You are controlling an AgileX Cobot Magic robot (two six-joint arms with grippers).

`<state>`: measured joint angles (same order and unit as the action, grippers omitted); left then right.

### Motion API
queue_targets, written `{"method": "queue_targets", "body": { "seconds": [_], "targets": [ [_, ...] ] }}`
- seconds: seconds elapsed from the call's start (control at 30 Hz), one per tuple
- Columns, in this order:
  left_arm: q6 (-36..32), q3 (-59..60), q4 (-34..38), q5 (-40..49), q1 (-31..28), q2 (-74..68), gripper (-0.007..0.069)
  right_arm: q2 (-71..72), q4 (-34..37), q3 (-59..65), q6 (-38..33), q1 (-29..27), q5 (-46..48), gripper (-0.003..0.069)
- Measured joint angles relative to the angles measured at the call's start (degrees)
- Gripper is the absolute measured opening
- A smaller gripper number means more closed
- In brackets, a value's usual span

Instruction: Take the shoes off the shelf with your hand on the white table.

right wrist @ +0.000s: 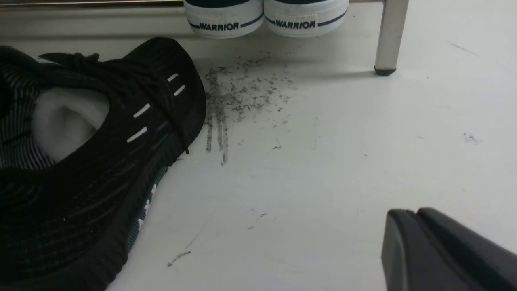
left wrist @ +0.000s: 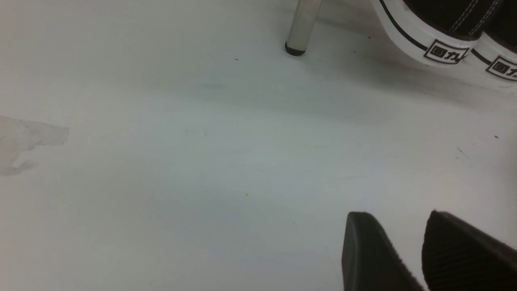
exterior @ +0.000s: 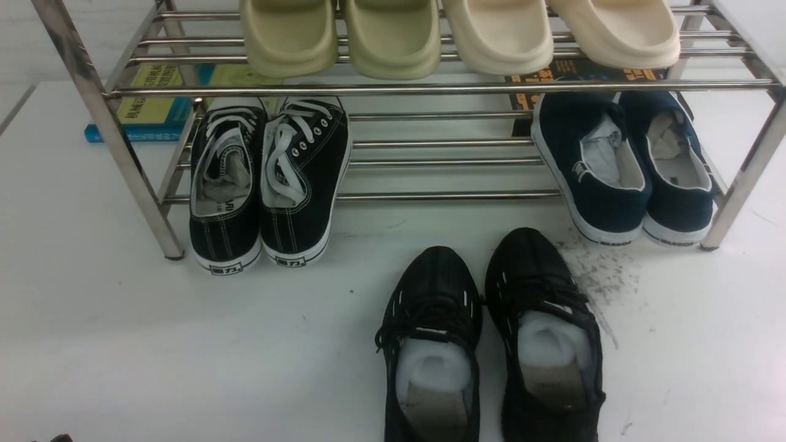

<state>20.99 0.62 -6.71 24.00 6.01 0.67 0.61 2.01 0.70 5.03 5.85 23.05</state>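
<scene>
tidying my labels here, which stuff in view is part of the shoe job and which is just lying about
Part of the job:
black mesh sneakers, on the table
steel shelf
white table
left gripper and right gripper, both holding nothing

Just lying about:
canvas sneakers
navy slip-ons
green slides
cream slides
books behind the shelf
scuff smear

Bright overhead light is washing out the white table (exterior: 123, 344) w/ glare, soft shadows pooling under shelf (exterior: 430, 89), wrist views looking sharp.

Left hand (left wrist: 408, 250), fingers slightly apart, hovers over the white table (left wrist: 202, 161).
</scene>
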Motion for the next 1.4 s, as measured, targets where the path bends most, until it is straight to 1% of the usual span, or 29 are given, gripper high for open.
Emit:
{"method": "queue_targets", "body": {
  "seconds": [1.4],
  "targets": [
    [0.0,0.0,0.0,0.0,0.0,0.0,0.0240,0.0,0.2,0.0,0.0,0.0,-0.1,0.0102]
  ]
}}
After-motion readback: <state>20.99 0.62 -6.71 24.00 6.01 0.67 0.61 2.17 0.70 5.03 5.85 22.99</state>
